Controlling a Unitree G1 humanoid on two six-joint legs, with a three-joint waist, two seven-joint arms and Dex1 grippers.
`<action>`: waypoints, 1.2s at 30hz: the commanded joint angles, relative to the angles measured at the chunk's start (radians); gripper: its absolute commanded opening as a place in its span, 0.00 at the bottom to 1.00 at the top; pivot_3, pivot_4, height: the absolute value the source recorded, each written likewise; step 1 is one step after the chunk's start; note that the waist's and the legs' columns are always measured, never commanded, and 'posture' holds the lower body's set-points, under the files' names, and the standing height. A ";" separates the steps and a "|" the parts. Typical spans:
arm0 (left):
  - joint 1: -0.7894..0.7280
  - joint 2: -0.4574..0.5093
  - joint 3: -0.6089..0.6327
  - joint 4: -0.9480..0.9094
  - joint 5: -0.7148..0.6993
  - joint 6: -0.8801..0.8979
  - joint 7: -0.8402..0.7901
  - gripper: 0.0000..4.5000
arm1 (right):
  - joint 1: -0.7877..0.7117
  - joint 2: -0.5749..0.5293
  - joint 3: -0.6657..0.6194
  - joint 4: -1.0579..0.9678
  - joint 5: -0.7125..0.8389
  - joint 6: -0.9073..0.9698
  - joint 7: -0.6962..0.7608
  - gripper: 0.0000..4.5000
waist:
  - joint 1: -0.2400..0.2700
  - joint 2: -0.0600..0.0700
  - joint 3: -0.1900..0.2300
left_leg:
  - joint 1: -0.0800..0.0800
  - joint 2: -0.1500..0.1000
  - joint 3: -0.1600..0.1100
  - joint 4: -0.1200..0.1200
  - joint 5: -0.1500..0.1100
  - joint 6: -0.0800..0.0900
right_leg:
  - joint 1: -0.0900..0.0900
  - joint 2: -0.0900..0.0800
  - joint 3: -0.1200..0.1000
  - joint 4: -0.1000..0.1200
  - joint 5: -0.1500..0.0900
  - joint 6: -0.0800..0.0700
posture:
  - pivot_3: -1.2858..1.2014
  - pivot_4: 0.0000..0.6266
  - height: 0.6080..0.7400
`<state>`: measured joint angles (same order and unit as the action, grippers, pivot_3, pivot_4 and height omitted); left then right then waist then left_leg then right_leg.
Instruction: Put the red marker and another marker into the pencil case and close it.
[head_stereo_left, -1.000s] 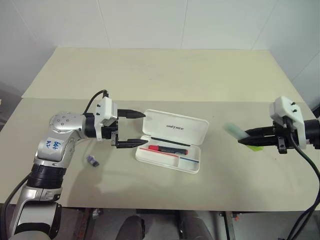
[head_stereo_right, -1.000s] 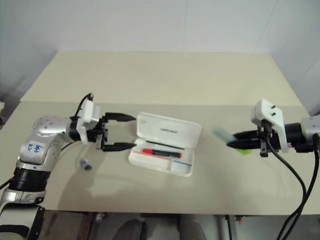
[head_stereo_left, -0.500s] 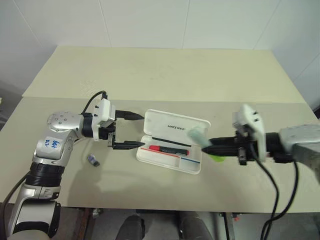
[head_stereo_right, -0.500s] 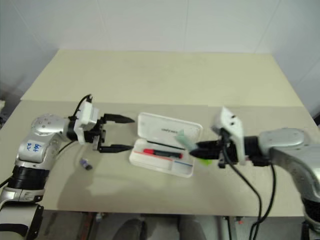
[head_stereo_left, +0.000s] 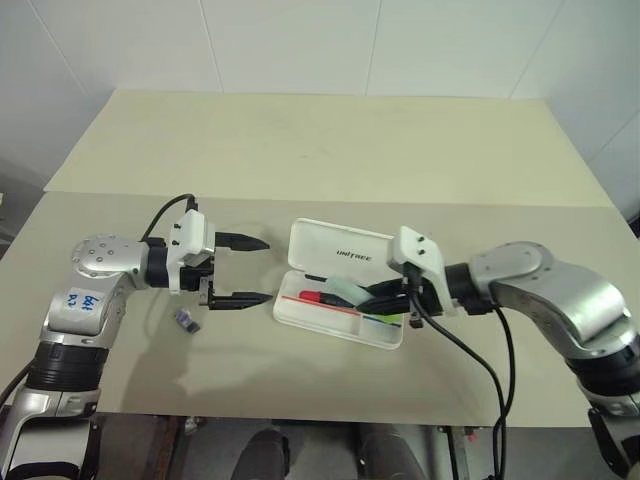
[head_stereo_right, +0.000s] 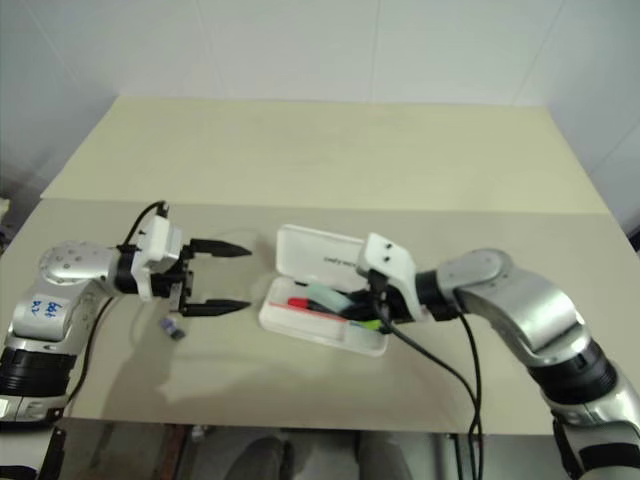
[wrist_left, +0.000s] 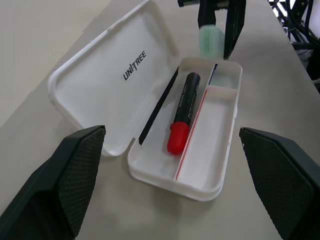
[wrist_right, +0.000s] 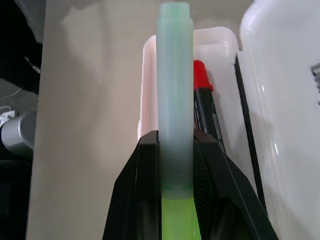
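While the beige desk (head_stereo_left: 300, 140) carries everything in view, the scene starts at its left with the left gripper (head_stereo_left: 243, 270), which hangs level just above the surface with its two black fingers spread wide and nothing between them. It points toward the pencil case (head_stereo_left: 345, 290) and stands just beside the case's left end, apart from it. Below and a little left of that gripper a small grey-blue stub (head_stereo_left: 186, 320) lies on the desk by itself.

Next comes the pencil case, white and lying open: its lid (the one with the dark "Unitree" print) is folded back on the far side, and the tray faces up on the near side. Inside the tray, the red marker (wrist_left: 181, 114) lies lengthwise in the compartment next to the lid's hinge, its red end toward the left gripper; a thin red line divides it from the bare compartment alongside.

Farther right, the right gripper (head_stereo_left: 372, 298) reaches in over the right end of the tray. Its fingers are clamped on another marker (wrist_right: 175, 100), the pale mint-green highlighter, whose bright green end sits back between the fingers while the pale end juts out over the tray, beside the red marker. Whether it touches the tray I cannot tell.
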<state>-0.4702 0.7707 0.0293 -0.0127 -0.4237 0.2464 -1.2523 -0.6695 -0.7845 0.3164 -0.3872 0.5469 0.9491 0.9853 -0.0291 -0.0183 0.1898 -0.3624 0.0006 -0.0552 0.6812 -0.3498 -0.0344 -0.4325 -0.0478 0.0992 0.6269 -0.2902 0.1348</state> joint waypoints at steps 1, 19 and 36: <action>0.014 0.022 0.031 -0.055 -0.016 0.013 0.010 1.00 | -0.048 0.029 0.043 0.035 -0.041 -0.035 0.030 0.10 | 0.000 0.000 0.000 | -0.001 0.000 0.000 0.000 0.000 0.000 | -0.001 0.000 0.000 0.000 0.000 0.000 | 0.52 0.24 1.00; 0.043 0.036 0.036 -0.077 -0.018 0.021 0.022 1.00 | -0.160 0.140 0.098 0.075 -0.069 0.097 0.024 0.10 | -0.003 -0.001 0.000 | -0.011 -0.001 0.000 0.001 0.001 -0.002 | -0.012 -0.001 -0.001 0.003 0.000 0.000 | 0.52 0.24 1.00; 0.036 0.021 0.028 -0.066 -0.012 0.014 0.026 1.00 | -0.159 0.222 0.142 0.027 -0.067 0.166 -0.023 0.10 | -0.002 -0.001 0.000 | -0.011 -0.002 0.000 0.001 0.001 -0.002 | -0.012 -0.001 -0.002 0.003 0.000 0.000 | 0.52 0.24 1.00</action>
<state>-0.4279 0.7883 0.0378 -0.0646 -0.4272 0.2704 -1.2318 -0.8270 -0.5704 0.4623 -0.3206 0.4735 1.1178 0.9693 -0.0312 -0.0190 0.1894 -0.3732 -0.0010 -0.0553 0.6822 -0.3488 -0.0360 -0.4448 -0.0491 0.0971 0.6297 -0.2899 0.1344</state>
